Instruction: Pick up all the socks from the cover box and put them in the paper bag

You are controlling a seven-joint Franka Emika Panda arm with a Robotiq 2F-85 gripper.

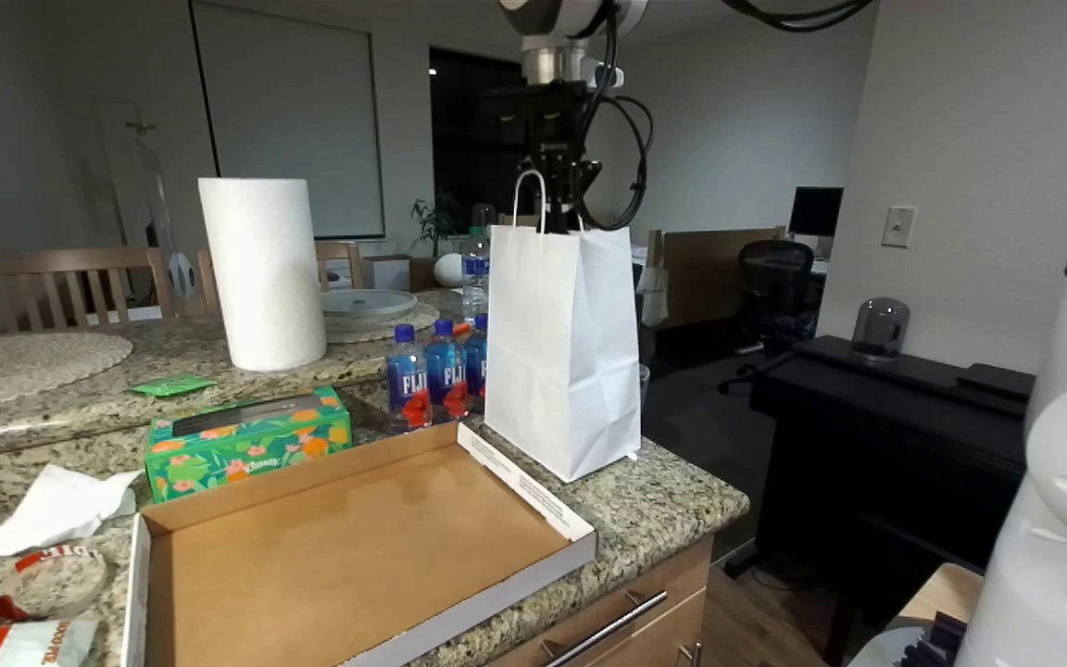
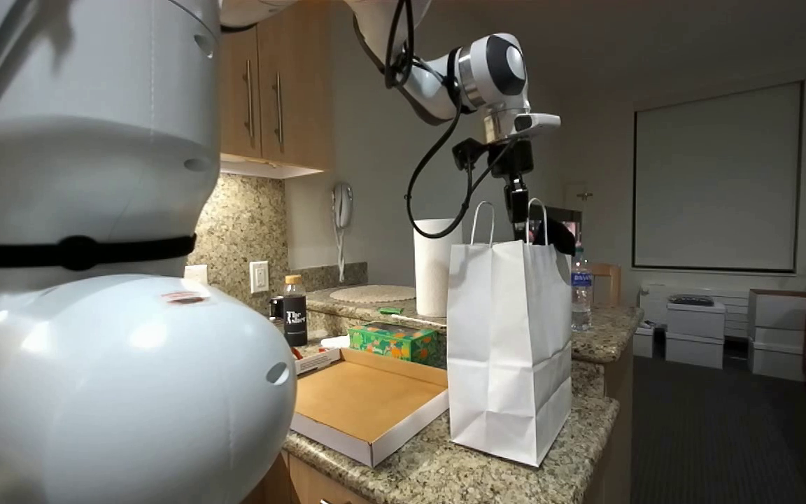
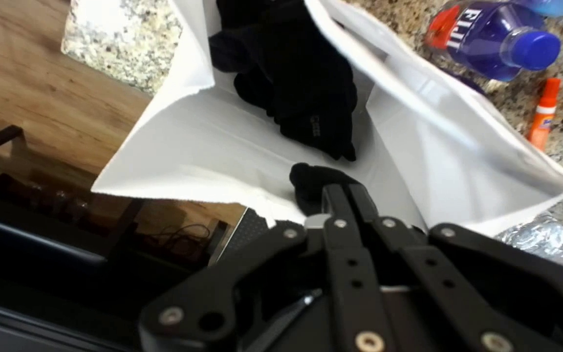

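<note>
The white paper bag (image 1: 533, 343) stands upright near the counter's corner, its loop handles raised. My gripper (image 2: 519, 225) points down into its mouth. Several black socks (image 3: 306, 83) lie heaped inside the bag in the wrist view. At the fingertips, my gripper (image 3: 344, 187) is shut on another black sock (image 3: 307, 182), its jaws nearly together; part of that sock is hidden behind the fingers. An exterior view has this dark sock (image 2: 555, 238) beside the fingertips at the bag's rim. No socks show in the cover box (image 1: 357, 547), whose brown floor is bare.
Several FIJI bottles (image 1: 408, 378) stand close behind the bag. A paper towel roll (image 1: 265, 278) and a green tissue box (image 1: 246, 445) sit beyond the cover box. An orange marker (image 3: 545, 115) lies near the bag. The counter edge (image 1: 723, 509) drops away close by.
</note>
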